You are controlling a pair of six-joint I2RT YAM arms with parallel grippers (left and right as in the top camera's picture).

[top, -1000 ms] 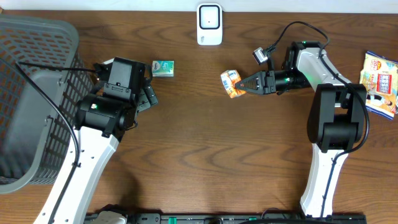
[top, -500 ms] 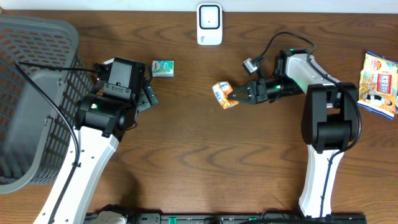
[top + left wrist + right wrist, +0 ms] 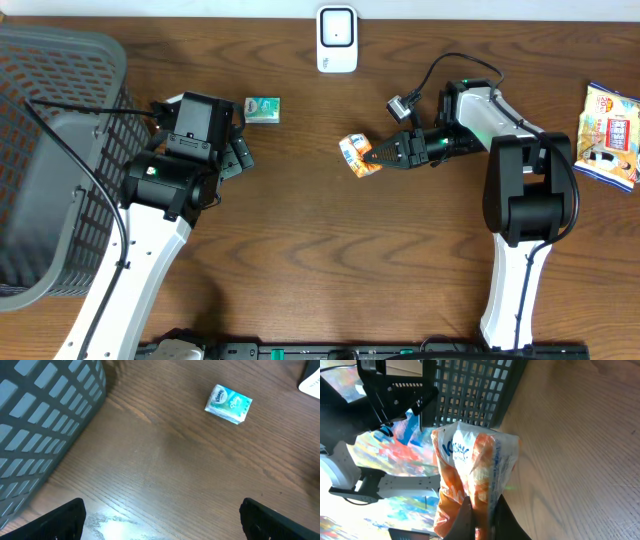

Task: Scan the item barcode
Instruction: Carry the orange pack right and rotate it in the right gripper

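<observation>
Here the right gripper (image 3: 378, 154) is closed on one end of the orange snack packet (image 3: 358, 156), holding it above the middle of the worktop (image 3: 330, 260), well short of the scanner (image 3: 337, 40) at the far edge. The left gripper (image 3: 238, 152) stands wide open with nothing in it, near the tissue pack (image 3: 262, 109).

The likely trouble is the grip. The wrist view shows the fingers (image 3: 481, 522) pinching only a narrow fold of crinkled film, so the packet could slip or swing in a quick turn. The barcode may also end up facing away from the scanner, since I cannot tell which face carries it.

The packet's long axis seems to run across the fingers. Its free end points toward the worktop's far edge.
</observation>
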